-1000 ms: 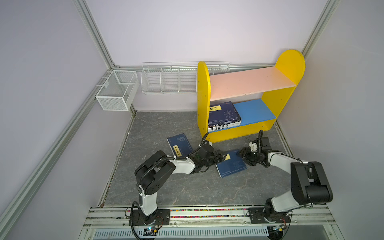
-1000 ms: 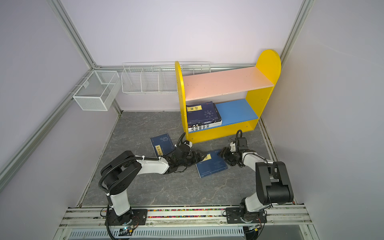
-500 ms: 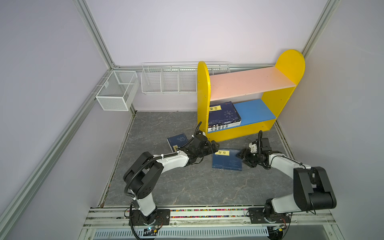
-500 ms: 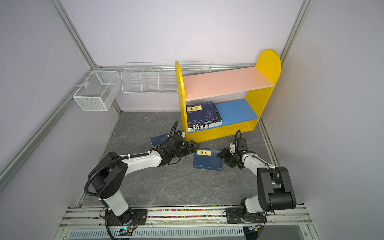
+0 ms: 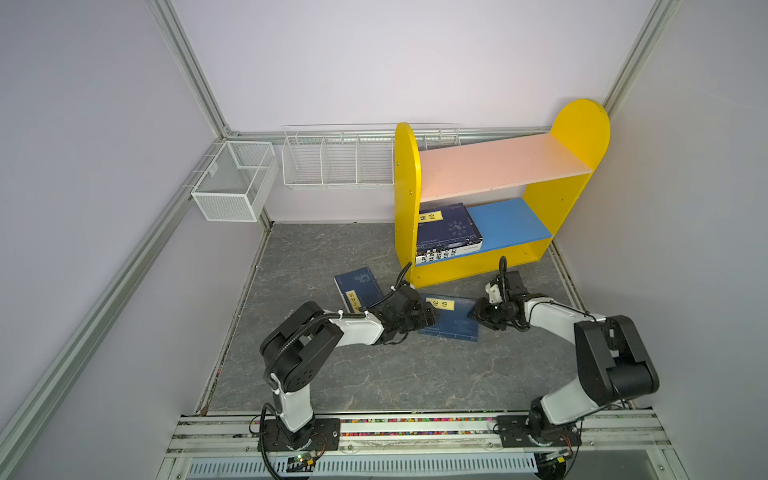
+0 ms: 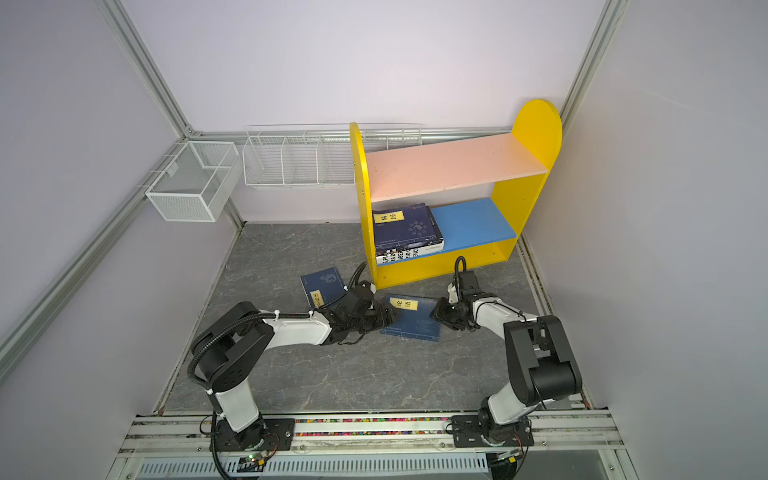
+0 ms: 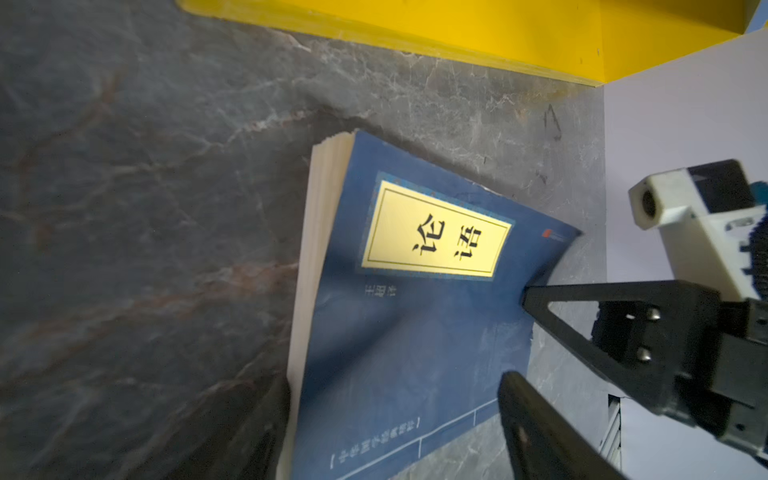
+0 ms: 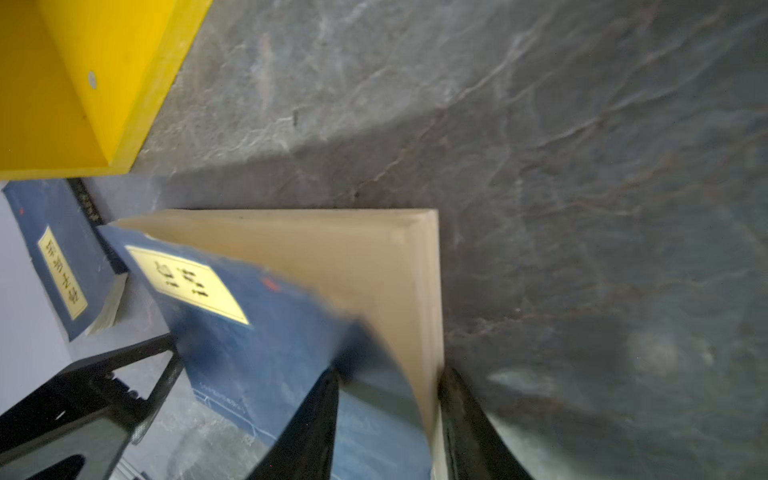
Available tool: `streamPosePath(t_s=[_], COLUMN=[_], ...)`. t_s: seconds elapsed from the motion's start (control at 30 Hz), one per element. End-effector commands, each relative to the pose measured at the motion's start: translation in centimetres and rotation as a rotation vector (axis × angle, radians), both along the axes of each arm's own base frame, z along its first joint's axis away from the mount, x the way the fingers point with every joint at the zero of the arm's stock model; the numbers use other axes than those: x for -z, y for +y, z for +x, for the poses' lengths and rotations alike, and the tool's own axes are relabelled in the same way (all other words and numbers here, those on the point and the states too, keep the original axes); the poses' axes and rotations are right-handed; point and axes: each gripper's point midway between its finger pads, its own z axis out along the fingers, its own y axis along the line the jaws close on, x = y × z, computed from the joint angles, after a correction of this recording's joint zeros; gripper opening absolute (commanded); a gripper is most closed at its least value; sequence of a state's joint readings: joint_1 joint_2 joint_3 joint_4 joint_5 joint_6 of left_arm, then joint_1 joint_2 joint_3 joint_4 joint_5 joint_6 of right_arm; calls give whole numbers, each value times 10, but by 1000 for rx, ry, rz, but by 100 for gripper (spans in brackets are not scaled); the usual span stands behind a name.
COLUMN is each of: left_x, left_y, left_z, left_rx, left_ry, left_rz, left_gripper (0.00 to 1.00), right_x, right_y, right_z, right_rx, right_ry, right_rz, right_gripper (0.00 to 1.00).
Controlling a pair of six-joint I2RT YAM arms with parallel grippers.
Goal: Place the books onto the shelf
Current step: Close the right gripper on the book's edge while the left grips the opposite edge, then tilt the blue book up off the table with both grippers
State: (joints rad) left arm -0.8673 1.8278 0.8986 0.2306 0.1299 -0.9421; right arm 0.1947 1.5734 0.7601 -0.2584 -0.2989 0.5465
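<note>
Right wrist view: right gripper (image 8: 389,374) straddles an edge of the navy book (image 8: 270,332), just before the shelf (image 8: 62,83), clamping unclear. Pinching the bowing cover alone could tear or drop it, while the left gripper (image 7: 395,380) gapes open.

Yellow-sided two-tier wooden shelf (image 5: 405,199) at back right, stack of flat books (image 5: 451,226) at left end of its lower board (image 5: 511,222), navy yellow-labelled paperback (image 5: 455,322) on grey stone floor (image 5: 374,374) before shelf, second such paperback (image 5: 359,284) near on its left, white wire baskets (image 5: 336,166) on wall behind
</note>
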Motion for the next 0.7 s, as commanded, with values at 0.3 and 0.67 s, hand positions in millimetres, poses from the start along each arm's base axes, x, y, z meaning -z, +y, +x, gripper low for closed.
streamPosePath(t_s=[0.3, 0.67], left_x=[-85, -55], left_y=[-18, -13], left_z=[3, -9], left_rx=[64, 47], left_ry=[-192, -107], left_rz=[-180, -78], left_gripper=[54, 21], right_x=[17, -13], right_y=[16, 21], right_z=[-2, 10], right_rx=[-94, -129], right_ry=[40, -27], right_rz=[2, 20], right_gripper=[38, 38])
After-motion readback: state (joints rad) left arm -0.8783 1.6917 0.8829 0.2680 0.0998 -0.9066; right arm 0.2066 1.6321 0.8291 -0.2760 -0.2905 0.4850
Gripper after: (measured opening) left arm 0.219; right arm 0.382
